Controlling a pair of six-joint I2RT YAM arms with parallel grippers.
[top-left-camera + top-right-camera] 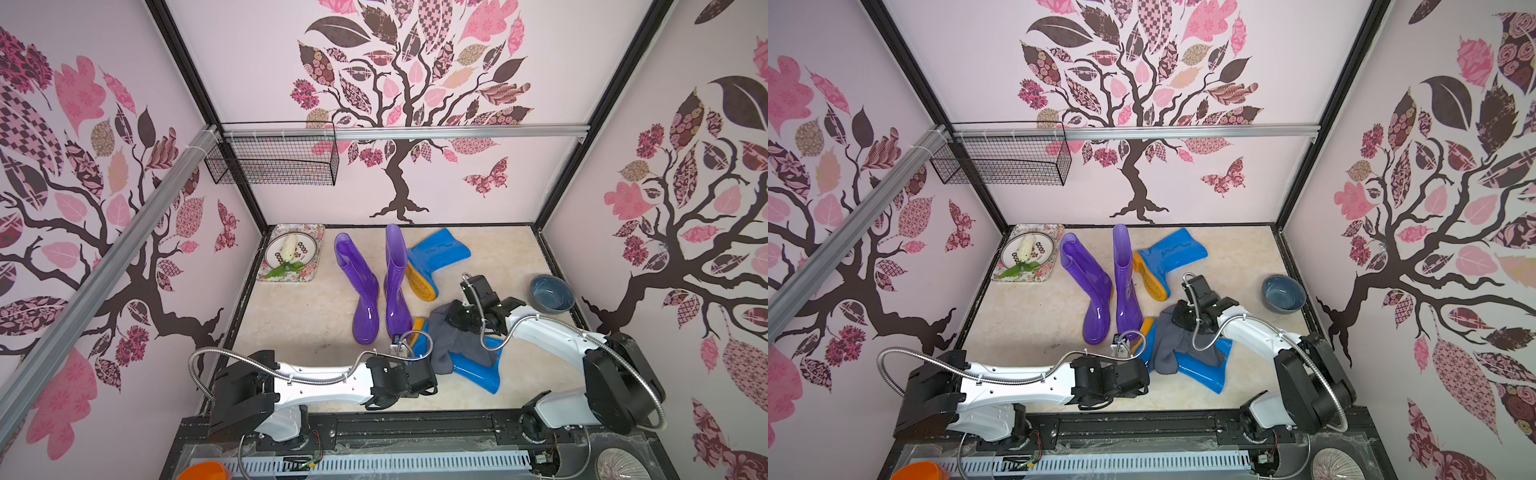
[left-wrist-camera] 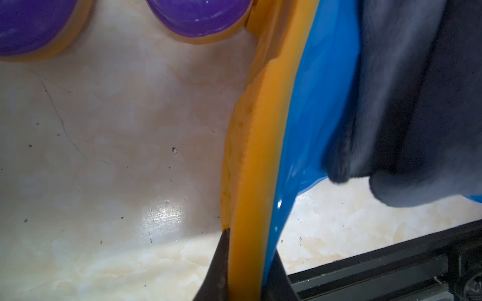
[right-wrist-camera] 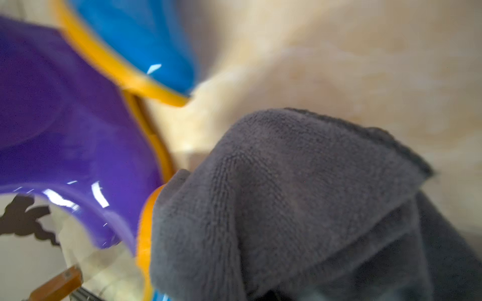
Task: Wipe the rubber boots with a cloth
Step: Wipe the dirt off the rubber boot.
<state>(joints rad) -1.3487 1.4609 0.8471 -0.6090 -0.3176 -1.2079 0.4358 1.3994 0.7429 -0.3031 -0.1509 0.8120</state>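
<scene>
Wiping looks under way on 1 blue boot (image 1: 478, 371) lying near the tabletop's front edge. The left gripper (image 2: 247, 250) is clamped on its orange sole (image 2: 250, 156), and the right gripper (image 1: 460, 316), clenched on the cloth (image 1: 446, 347), holds it draped over the shaft. The 2 upright purple boots (image 1: 365, 291) mid-tabletop and the other blue boot (image 1: 440, 249) by the back edge probably remain.

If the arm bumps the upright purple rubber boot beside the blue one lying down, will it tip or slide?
Likely tips if pushed high: that glossy purple rubber boot stands tall on a narrow sole. It might lean onto the second purple boot beside it. Pushed low, it may slide; the marbled tabletop looks smooth.
</scene>
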